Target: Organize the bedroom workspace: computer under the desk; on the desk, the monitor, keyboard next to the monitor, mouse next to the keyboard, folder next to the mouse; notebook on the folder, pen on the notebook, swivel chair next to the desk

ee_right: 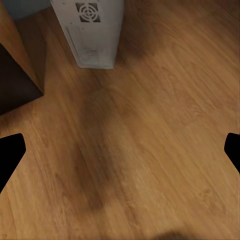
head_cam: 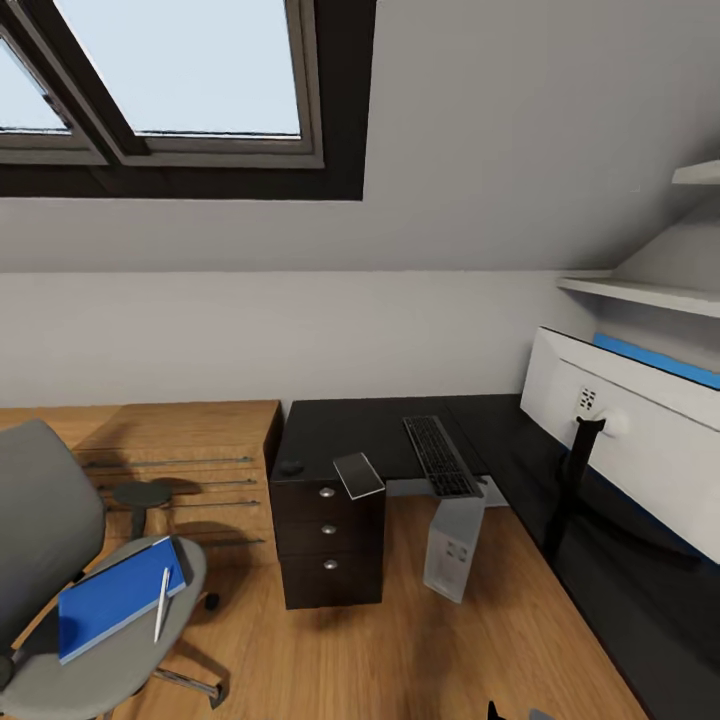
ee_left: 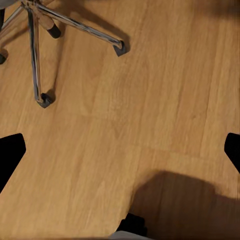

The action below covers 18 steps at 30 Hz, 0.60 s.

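Observation:
The grey swivel chair (head_cam: pixel 60 560) stands at the lower left, away from the black desk (head_cam: pixel 350 425). A blue folder (head_cam: pixel 115 600) lies on its seat with a white pen (head_cam: pixel 162 603) on top. On the desk are the black keyboard (head_cam: pixel 440 455), a dark mouse (head_cam: pixel 291 467) and a grey notebook-like slab (head_cam: pixel 358 475) at the front edge. The white monitor (head_cam: pixel 640 440) stands on the desk's right wing, its back towards me. Under the desk sits the white computer tower (head_cam: pixel 455 545) (ee_right: pixel 90 30). My left gripper (ee_left: pixel 120 155) and right gripper (ee_right: pixel 120 152) hang open over bare floor.
A dark drawer unit (head_cam: pixel 330 540) (ee_right: pixel 15 80) holds up the desk's left end. The chair's chrome legs and casters (ee_left: pixel 45 100) spread over the wooden floor (head_cam: pixel 420 650). White shelves (head_cam: pixel 650 292) hang on the right under the sloped ceiling with a skylight (head_cam: pixel 180 70).

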Available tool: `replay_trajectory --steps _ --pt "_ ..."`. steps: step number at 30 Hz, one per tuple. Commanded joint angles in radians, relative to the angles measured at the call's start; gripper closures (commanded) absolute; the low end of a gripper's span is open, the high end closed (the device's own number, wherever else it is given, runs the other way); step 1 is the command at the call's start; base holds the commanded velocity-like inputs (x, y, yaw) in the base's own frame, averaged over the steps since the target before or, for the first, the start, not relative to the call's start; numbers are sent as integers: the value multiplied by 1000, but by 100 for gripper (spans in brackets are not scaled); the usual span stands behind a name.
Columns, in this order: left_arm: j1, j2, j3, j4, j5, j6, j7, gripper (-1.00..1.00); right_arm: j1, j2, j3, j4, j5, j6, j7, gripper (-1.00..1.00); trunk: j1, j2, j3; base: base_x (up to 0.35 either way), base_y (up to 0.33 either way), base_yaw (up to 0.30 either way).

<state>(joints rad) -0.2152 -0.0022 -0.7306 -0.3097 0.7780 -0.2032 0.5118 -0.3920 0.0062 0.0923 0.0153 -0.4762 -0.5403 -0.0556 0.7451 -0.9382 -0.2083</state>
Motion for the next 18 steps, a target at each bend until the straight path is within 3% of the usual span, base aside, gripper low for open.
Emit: replay_trajectory --steps 1,7,18 --pt "-1 0 -7 12 12 -10 -33 -100 0 0 9 2 -3 -3 -6 -100 -4 6 2 0 0 -3" --pt "-1 1 3 38 20 -14 -126 -100 2 0 8 2 -3 -4 -6 -100 -27 48 21 0 0 -44" --pt "-1 -1 12 66 25 -16 -153 -100 2 -1 8 1 -3 -6 -6 -100 -69 125 55 0 0 -62"
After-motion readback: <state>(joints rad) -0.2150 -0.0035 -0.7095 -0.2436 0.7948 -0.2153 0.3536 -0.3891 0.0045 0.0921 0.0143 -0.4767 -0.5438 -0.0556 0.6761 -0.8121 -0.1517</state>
